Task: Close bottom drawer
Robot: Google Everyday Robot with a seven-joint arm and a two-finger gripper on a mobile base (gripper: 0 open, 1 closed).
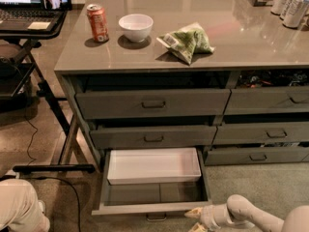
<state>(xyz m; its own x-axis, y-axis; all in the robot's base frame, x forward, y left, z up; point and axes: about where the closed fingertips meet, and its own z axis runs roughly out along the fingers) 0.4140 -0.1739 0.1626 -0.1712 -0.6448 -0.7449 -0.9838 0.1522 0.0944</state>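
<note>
bottom drawer (145,208), wide shallow grey, open, its front just left of pale robot gripper (197,219); grip width can't tell.

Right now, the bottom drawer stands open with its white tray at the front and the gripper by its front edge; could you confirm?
Not quite: the camera view shows the white tray at the back of the bottom drawer. The drawer does stand open, with the gripper by its front edge.

Warm, dim light falls from above; pale glare streaks the countertop (246,45) at upper right, soft shadows pool under the can (97,22) and bowl (135,26), and the gripper (197,216), lower right, seems overexposed
</note>
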